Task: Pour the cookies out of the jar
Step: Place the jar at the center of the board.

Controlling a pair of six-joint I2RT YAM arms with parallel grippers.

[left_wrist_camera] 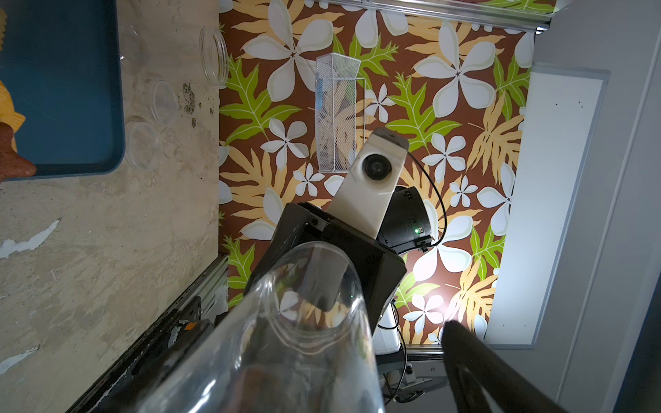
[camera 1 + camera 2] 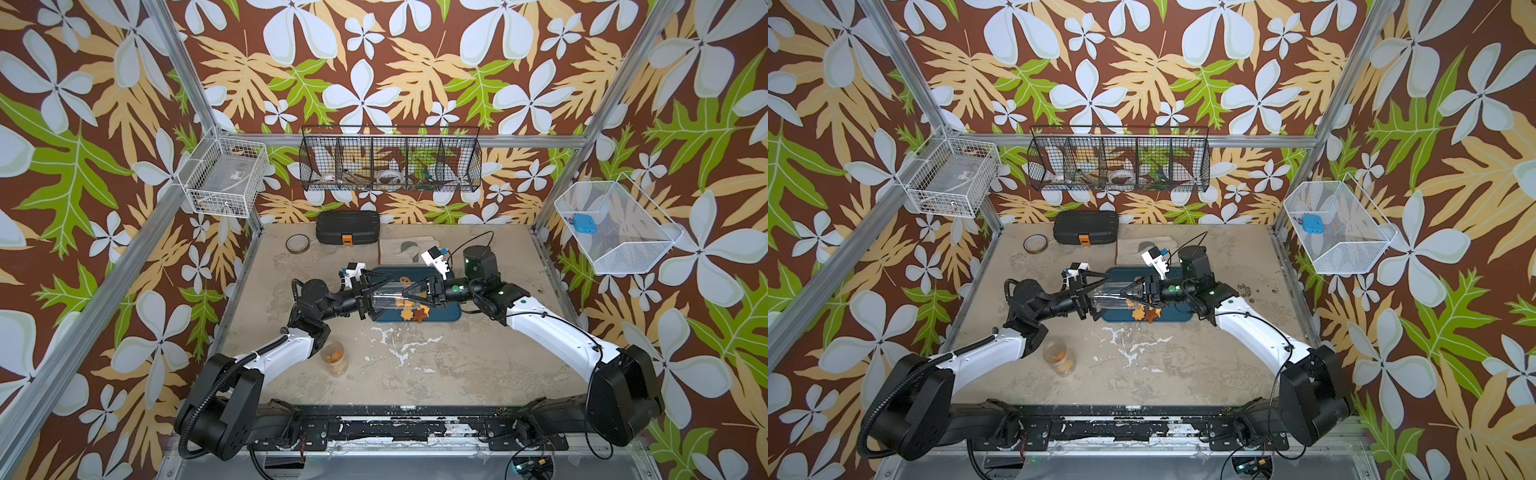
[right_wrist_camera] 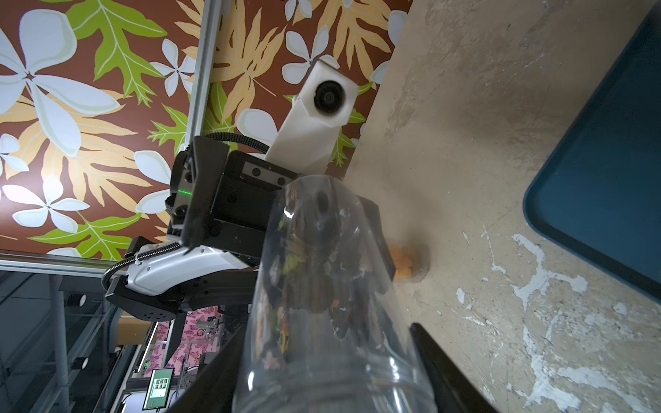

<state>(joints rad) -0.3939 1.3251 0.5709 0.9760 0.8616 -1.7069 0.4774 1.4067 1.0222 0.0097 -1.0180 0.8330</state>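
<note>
A clear jar lies on its side in the air over the left end of a blue tray. My right gripper is shut on the jar's mouth end, with both fingers pressed against the plastic. My left gripper stands open around the jar's base; one finger is clearly off the wall. The cookies, orange and brown, lie in a heap on the tray under the jar's mouth. Another cookie lies farther back on the tray.
A second clear jar with orange pieces inside stands near my left forearm. A black case, a tape roll and a glove lie at the back. Clear lids lie right of the tray. Wire baskets hang on the walls.
</note>
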